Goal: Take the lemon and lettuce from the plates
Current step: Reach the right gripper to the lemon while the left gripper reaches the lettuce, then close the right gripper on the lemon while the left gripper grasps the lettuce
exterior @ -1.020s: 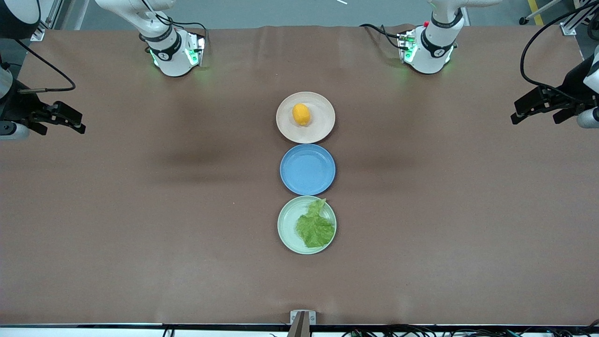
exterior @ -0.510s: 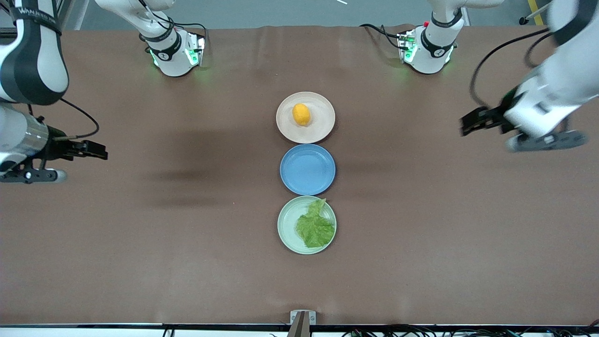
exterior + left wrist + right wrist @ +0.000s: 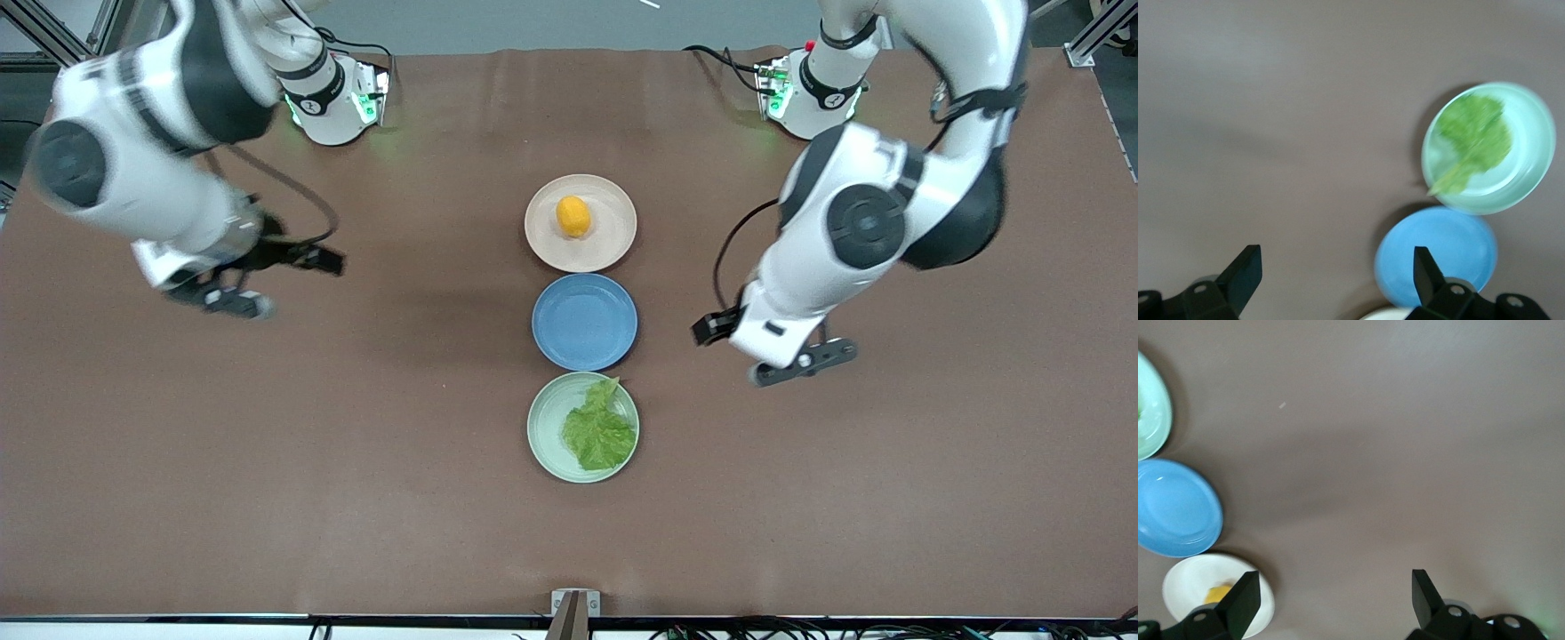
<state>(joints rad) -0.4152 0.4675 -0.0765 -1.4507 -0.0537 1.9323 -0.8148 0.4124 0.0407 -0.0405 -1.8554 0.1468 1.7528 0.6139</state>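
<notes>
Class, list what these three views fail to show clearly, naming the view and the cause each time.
1. Lemon, right wrist view: partly hidden by a finger of the right tool.
2. Beige-pink plate, left wrist view: cut off by the edge.
3. Mint green plate, right wrist view: cut off by the edge.
4. Lettuce, left wrist view: blurred by motion.
5. Left tool, front view: fingertips hidden by the wrist.

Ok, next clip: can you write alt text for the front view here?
Three plates sit in a row mid-table: a beige plate with the lemon, an empty blue plate, and a green plate with the lettuce. The left gripper and right gripper, jaws open, hang over bare table on either side of the row.
</notes>
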